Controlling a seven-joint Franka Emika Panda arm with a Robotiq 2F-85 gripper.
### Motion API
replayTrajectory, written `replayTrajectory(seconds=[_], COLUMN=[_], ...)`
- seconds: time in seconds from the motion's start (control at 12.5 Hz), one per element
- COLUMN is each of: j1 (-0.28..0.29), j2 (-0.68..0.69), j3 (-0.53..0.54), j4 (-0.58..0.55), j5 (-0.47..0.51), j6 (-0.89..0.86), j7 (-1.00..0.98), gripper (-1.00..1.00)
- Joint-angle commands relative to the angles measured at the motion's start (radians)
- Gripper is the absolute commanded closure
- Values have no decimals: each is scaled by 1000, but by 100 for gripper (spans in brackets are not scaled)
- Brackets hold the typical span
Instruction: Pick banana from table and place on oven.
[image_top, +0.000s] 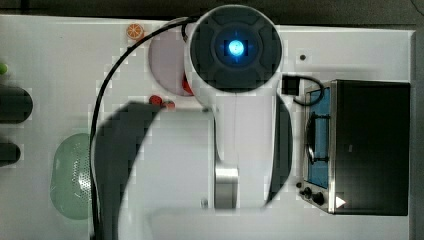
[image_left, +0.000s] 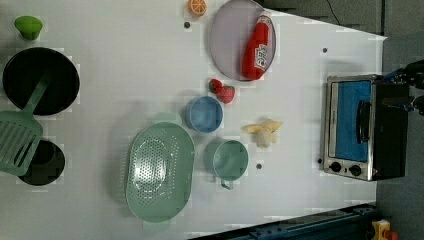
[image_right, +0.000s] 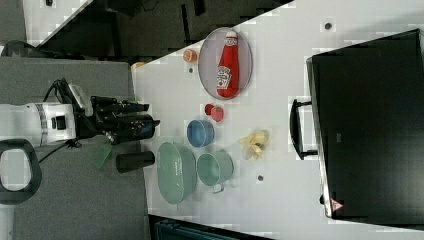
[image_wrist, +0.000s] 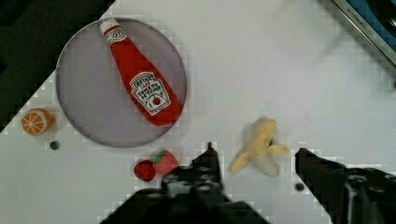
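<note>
The banana (image_left: 263, 131) lies on the white table (image_left: 300, 75), between the green mug and the oven (image_left: 365, 127). It is pale yellow with its peel flaps spread, also seen as the banana (image_right: 254, 142). The oven's black top (image_right: 370, 125) is bare. My gripper (image_right: 150, 115) hangs well above the table, open, holding nothing. In the wrist view the banana (image_wrist: 259, 147) shows on the table below, between the two dark fingers (image_wrist: 208, 163) of the gripper (image_wrist: 256, 150). In the top view my arm covers the banana, and the oven (image_top: 370, 147) stands at the top view's right.
A ketchup bottle (image_left: 256, 47) lies on a grey plate (image_left: 225, 40). Strawberries (image_left: 222, 91), a blue cup (image_left: 204, 114), a green mug (image_left: 230, 160) and a green colander (image_left: 159, 170) sit near the banana. An orange slice (image_left: 197, 6), black pan (image_left: 40, 80) and spatula (image_left: 17, 140) lie farther off.
</note>
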Motion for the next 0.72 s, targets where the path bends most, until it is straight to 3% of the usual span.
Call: replayTrajectory(seconds=[0.08, 0.24, 0.72], j1=[-27, -27, -27], j2=[-443, -442, -366], j3=[-27, -28, -25], j4=[-357, -360, -443], j5=[4, 4, 4], j6=[-108, -108, 37], j7=[97, 97, 97], gripper=[-59, -99, -100])
